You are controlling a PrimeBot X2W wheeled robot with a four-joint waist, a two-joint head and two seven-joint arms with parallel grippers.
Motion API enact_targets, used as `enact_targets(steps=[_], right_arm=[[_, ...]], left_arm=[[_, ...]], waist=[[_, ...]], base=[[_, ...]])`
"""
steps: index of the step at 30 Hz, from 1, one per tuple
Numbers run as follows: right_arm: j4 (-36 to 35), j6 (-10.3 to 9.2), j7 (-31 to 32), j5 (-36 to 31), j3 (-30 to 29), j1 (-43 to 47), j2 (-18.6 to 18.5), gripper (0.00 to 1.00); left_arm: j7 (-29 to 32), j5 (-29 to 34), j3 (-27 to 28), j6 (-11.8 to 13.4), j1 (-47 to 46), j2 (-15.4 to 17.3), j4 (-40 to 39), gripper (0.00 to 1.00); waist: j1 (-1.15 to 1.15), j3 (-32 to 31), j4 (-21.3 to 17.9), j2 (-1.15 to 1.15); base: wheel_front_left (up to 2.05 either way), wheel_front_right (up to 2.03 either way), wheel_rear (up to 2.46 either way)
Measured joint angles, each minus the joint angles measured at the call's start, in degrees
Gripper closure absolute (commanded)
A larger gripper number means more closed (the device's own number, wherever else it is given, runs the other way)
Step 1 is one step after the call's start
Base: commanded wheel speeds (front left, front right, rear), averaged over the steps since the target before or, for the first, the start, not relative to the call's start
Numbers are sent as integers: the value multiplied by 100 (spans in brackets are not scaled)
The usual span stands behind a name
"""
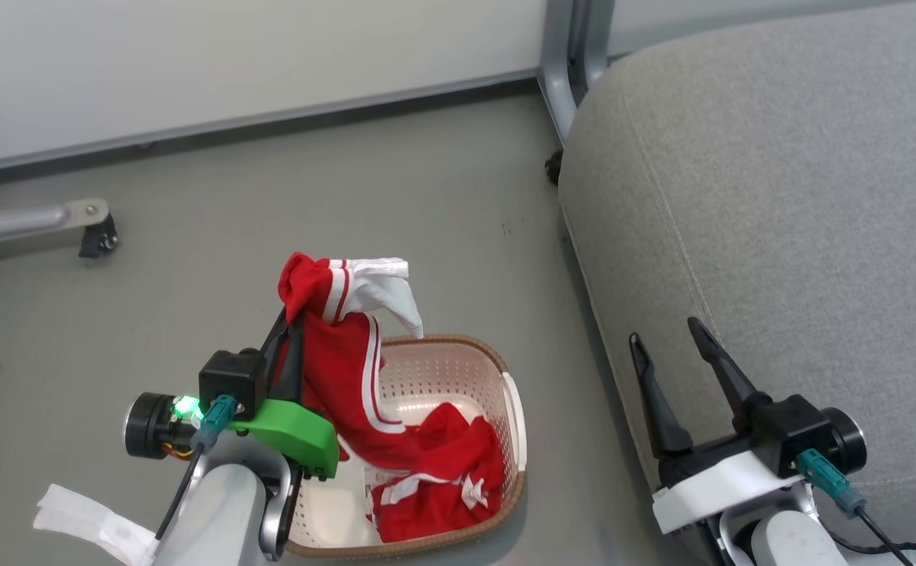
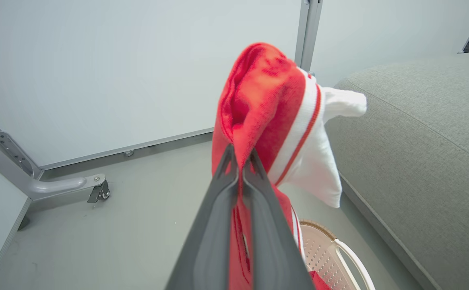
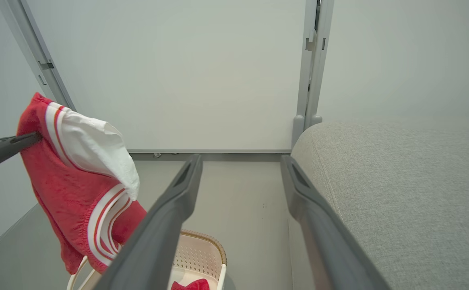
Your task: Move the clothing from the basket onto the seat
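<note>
My left gripper (image 1: 291, 321) is shut on a red garment (image 1: 343, 369) with white stripes and white trim, held up above the basket (image 1: 509, 409); its lower end still hangs into the basket. The left wrist view has the fabric (image 2: 266, 112) pinched between the fingertips (image 2: 240, 163). A second red garment (image 1: 438, 472) lies crumpled in the basket's near right part. The grey seat (image 1: 780, 196) stretches along the right. My right gripper (image 1: 670, 338) stands open over the seat's left edge, nothing between its fingers (image 3: 166, 217). The right wrist view has the lifted garment (image 3: 77, 181) at its left.
The basket stands on a grey floor (image 1: 347, 196) just left of the seat. A pale partition wall runs along the back, with a castor foot (image 1: 92, 228) at the left and a metal post (image 1: 564, 63) beside the seat. White paper (image 1: 88, 519) lies by my left arm.
</note>
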Motion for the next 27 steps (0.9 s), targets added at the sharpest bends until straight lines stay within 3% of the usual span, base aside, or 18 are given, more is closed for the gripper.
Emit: enact_targets(steps=[9, 15, 20, 27], right_arm=[[101, 0, 0, -1, 369, 32, 0, 0], [170, 0, -1, -69, 1049, -143, -57, 0], [323, 3, -1, -81, 1581, -377, -175, 0], [527, 2, 0, -89, 1731, -575, -142, 0]], left_arm=[[0, 47, -113, -297, 29, -109, -332, 100], [2, -25, -434, -463, -152, -190, -547, 100], [191, -203, -782, -514, -316, -231, -835, 100], [691, -676, -1500, -416, -526, -245, -1661, 100]], waist=[[0, -361, 204, 0], [0, -341, 300, 0], [0, -358, 307, 0], [0, -447, 326, 0]], base=[[0, 0, 0], [0, 0, 0], [0, 0, 0], [0, 0, 0]])
